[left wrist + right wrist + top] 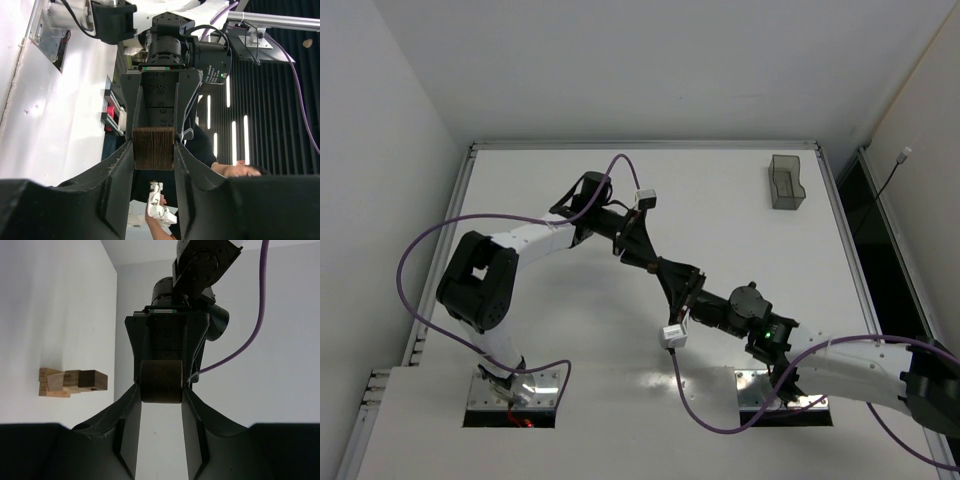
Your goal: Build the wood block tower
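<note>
I see the wood block tower [70, 382] on the counter [720, 200], well apart from the right gripper [161, 392]. It has light tan pieces and one dark brown piece at one end. The jaws of the right gripper and the left gripper [153, 155] both pinch one dark brown block [161, 380].

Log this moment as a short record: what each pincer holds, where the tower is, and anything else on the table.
left pincer: shut on dark brown block
right pincer: shut on the same block, tip to tip with the left
wood block tower: a few tan pieces and one dark piece, apart from both pincers
grey container: far right of the table, away from the arms
</note>
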